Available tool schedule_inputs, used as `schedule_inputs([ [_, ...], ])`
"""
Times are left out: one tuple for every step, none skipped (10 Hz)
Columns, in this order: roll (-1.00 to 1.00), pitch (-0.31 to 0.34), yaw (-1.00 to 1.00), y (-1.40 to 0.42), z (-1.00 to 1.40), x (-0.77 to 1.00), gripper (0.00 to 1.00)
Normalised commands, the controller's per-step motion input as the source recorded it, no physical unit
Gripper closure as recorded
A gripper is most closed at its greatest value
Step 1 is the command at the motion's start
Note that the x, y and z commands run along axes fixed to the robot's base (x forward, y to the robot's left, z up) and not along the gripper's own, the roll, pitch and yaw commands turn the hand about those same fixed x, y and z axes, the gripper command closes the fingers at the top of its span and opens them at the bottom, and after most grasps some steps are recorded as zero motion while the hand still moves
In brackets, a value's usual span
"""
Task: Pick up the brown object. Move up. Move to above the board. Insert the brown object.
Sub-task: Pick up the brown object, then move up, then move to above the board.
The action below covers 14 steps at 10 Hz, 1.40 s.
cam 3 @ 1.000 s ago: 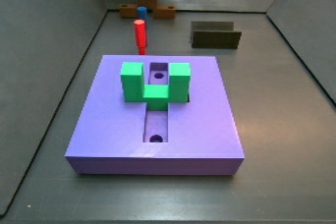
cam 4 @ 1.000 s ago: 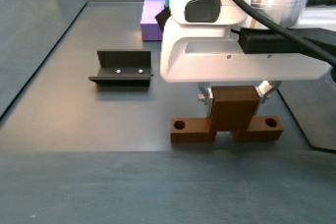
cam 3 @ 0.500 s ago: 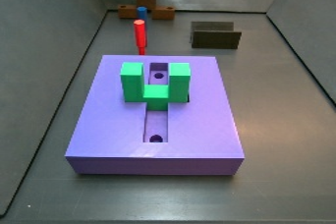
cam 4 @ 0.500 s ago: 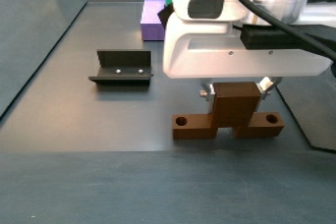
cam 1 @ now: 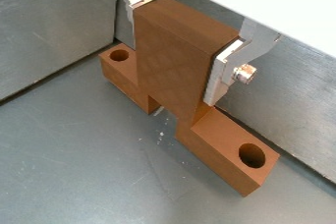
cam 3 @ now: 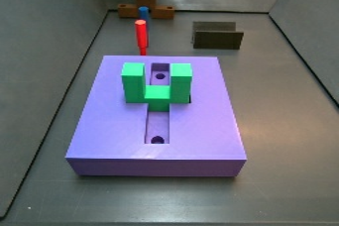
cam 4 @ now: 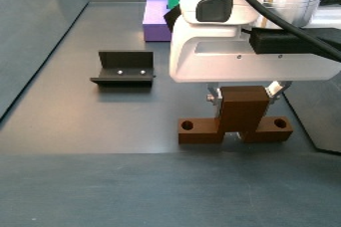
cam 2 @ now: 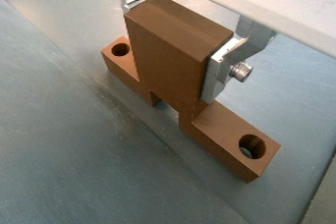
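Observation:
The brown object [cam 4: 240,116], a wood-coloured T-shaped block with a round hole near each end of its bar, sits at floor level by the far wall in a side view [cam 3: 154,13]. My gripper [cam 4: 244,94] is shut on its upright stem. In both wrist views the silver fingers press on the stem's two sides, and the gripper [cam 1: 184,46] [cam 2: 178,36] is centred over the block [cam 1: 178,61] [cam 2: 164,71]. The purple board [cam 3: 212,111] with its dark slot lies well away from the gripper; only its end shows in a side view [cam 4: 154,17].
A green U-shaped block [cam 3: 157,81] stands on the board over the slot. A red cylinder [cam 3: 141,35] stands upright between the board and the gripper. A dark olive box-like block [cam 3: 217,36] [cam 4: 124,69] lies on the floor to the side. Walls enclose the floor.
The gripper and the brown object have shifted slightly sideways together in a side view. Nothing else has moved.

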Motion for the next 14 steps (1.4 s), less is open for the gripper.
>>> schedule_inputs([
  [0.00,0.000,0.00,0.00,0.00,0.00,1.00],
  [0.00,0.000,0.00,0.00,0.00,0.00,1.00],
  [0.00,0.000,0.00,0.00,0.83,0.00,1.00],
  [0.00,0.009,0.02,-0.04,0.80,0.02,1.00],
  [0.04,0.034,0.02,-0.03,0.51,-0.01,1.00],
  [0.07,0.034,0.02,-0.01,0.31,0.00,1.00],
  [0.00,0.000,0.00,0.00,1.40,0.00,1.00],
  [-0.04,0.019,-0.01,0.01,1.40,-0.02,1.00],
  [0.00,0.041,-0.01,0.00,1.40,-0.04,1.00],
  [0.01,0.032,0.00,0.01,1.40,0.00,1.00],
  [-0.02,0.061,0.00,0.03,1.40,0.04,1.00],
  [0.00,0.091,0.00,0.01,0.76,0.02,1.00],
  [0.01,0.065,0.00,0.00,0.38,0.01,1.00],
  [0.00,0.040,0.00,0.01,0.19,0.02,1.00],
])
